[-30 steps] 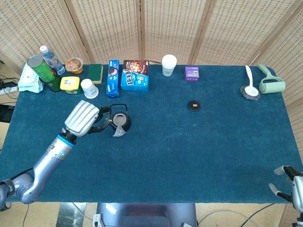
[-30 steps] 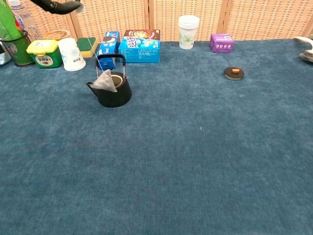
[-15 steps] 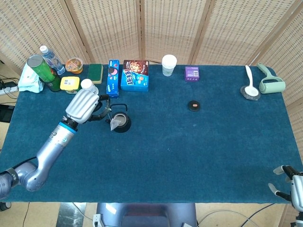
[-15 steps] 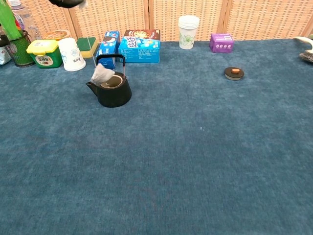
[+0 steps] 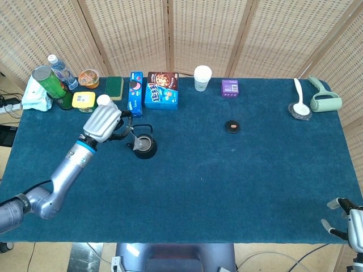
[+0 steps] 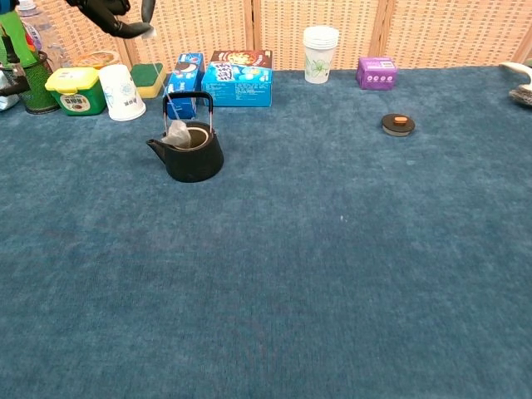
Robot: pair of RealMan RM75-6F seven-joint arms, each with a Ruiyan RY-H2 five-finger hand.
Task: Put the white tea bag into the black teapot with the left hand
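Two cameras look at a blue table (image 5: 238, 181). From the head view, the left hand (image 5: 103, 123) hangs just beside the black teapot (image 5: 143, 145), on its left. Its dark fingers are pinched together near the pot's handle. The white tea bag is too small to make out from up here. The teapot's round black lid (image 5: 232, 126) lies well apart from it, to the right. Along the far edge stand a blue snack box (image 5: 161, 90), a narrow blue packet (image 5: 135, 86), a paper cup (image 5: 202, 77) and a purple box (image 5: 229, 88). The right hand (image 5: 350, 225) sits low at the near right corner, far from everything, and its fingers are spread with nothing in them.

From the chest view, the white tea bag (image 6: 177, 134) rests at the mouth of the black teapot (image 6: 191, 151), partly inside and leaning on the rim under the handle. High above it, the left hand's dark fingers (image 6: 112, 17) show at the top edge, pinching something small and white; I cannot tell for sure if it is the tea bag's tag. A white cup (image 6: 121, 92) and a yellow-lidded green tub (image 6: 75, 90) stand behind the pot. The right hand does not show here.
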